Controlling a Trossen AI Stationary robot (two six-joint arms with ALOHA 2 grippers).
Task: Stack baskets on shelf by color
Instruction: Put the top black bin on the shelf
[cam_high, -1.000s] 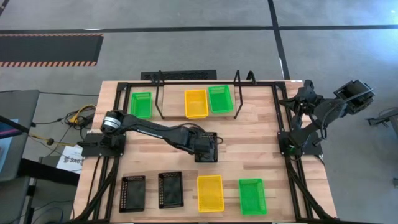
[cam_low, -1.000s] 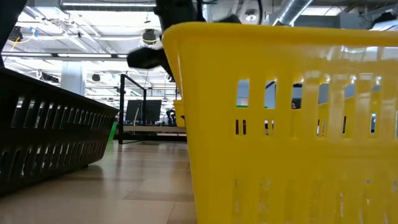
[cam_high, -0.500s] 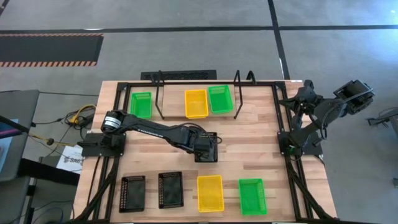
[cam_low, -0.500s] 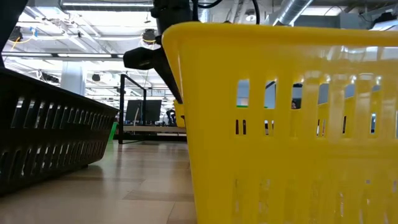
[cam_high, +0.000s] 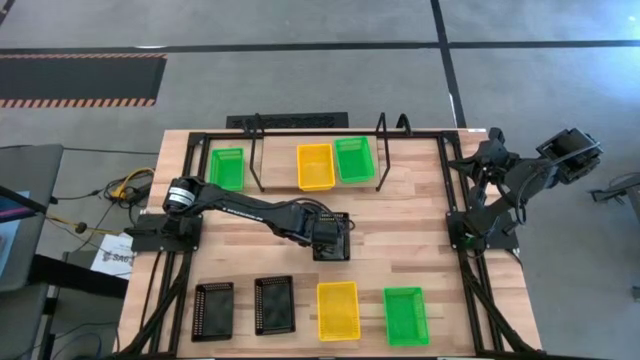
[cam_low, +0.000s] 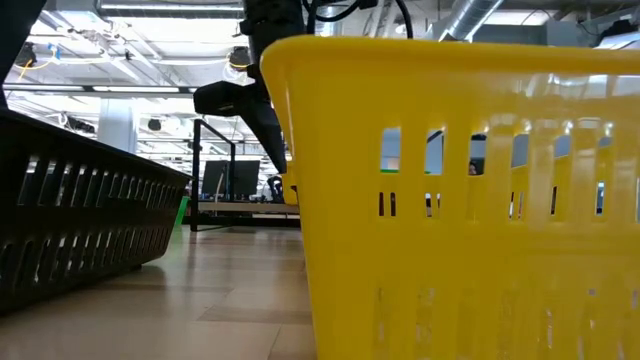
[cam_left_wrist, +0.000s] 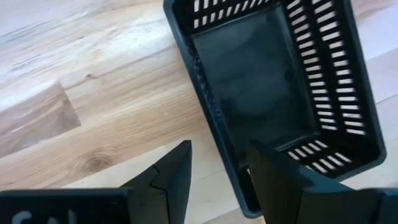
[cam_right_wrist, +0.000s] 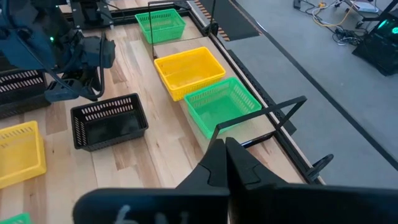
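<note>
My left gripper (cam_high: 332, 240) (cam_left_wrist: 221, 146) hangs open over the middle of the table, above a black basket (cam_left_wrist: 280, 99) (cam_right_wrist: 109, 121) that stands flat on the wood. One finger is over the basket's inside and the other over the table, with the long wall (cam_left_wrist: 214, 121) between them; no touch shows. On the shelf (cam_high: 280, 172) sit a yellow basket (cam_high: 315, 165) and a green basket (cam_high: 353, 158). Another green basket (cam_high: 227, 168) stands left of the shelf's left loop. My right gripper (cam_right_wrist: 225, 144) is shut and parked at the table's right edge (cam_high: 480, 158).
Along the near edge stand two black baskets (cam_high: 212, 310) (cam_high: 273, 305), a yellow one (cam_high: 338, 310) and a green one (cam_high: 405, 315). The near yellow basket (cam_low: 460, 200) fills most of the low view. The black basket under my left gripper stands between the shelf and the near row.
My left gripper has opened wider above the black basket at the table's middle. The basket has not moved.
</note>
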